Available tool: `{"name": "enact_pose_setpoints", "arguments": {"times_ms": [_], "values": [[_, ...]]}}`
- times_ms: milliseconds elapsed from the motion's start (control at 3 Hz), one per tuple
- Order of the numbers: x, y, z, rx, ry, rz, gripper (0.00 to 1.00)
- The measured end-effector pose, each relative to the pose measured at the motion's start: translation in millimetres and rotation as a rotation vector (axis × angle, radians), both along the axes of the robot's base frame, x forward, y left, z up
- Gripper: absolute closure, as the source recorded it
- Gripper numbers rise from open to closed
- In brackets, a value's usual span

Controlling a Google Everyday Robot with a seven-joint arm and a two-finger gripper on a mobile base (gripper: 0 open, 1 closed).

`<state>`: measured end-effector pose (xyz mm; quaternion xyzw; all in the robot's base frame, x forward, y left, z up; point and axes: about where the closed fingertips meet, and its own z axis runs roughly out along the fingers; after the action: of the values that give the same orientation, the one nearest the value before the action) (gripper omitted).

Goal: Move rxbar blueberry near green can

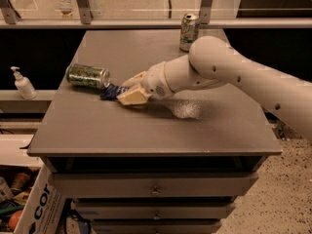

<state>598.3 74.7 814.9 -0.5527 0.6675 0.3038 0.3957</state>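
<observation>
Gripper [127, 94] sits low over the worktop [146, 135], left of centre in the frame. The arm [234, 72] reaches in from the right edge. Jaws are opening around the bar [112, 91]: its right end vanishes btwn them, and the dark-blue left end sticks out toward the green can [87, 76]. Gripping by one end makes sense, since the free end leads and the bar can get in close w/o the gripper bumping the can.

Green can lies on its side at the upper left of the worktop, silver end facing right toward the bar. Bar's tip is just beside that end. Touching or a hair apart, can't tell from this angle. Also can't tell if the bar rests on the worktop or hangs slightly above it.

A can on its side rolls easily. Coming at its end rather than its round flank is prob. the safer line, as a nudge there would slide it, not roll it.

Pale can [189, 31] stands upright at the top of the frame, far edge of the worktop, well apart from the rest, so not the target. Pump bottle [22, 83] stands on a ledge at the left edge, off the worktop.

Judgement: bar is already near the green can, so the task is almost done. What remains is to finish letting go and back off. Risk: a light, flat wrapper may cling to the jaws or get dragged away on release.
</observation>
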Motion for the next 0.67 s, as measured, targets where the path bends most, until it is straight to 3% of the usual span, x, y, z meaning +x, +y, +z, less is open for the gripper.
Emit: {"name": "enact_pose_setpoints", "arguments": {"times_ms": [667], "values": [[1.4,-3.4,0.6,-0.006,0.003,-0.005,0.13]]}}
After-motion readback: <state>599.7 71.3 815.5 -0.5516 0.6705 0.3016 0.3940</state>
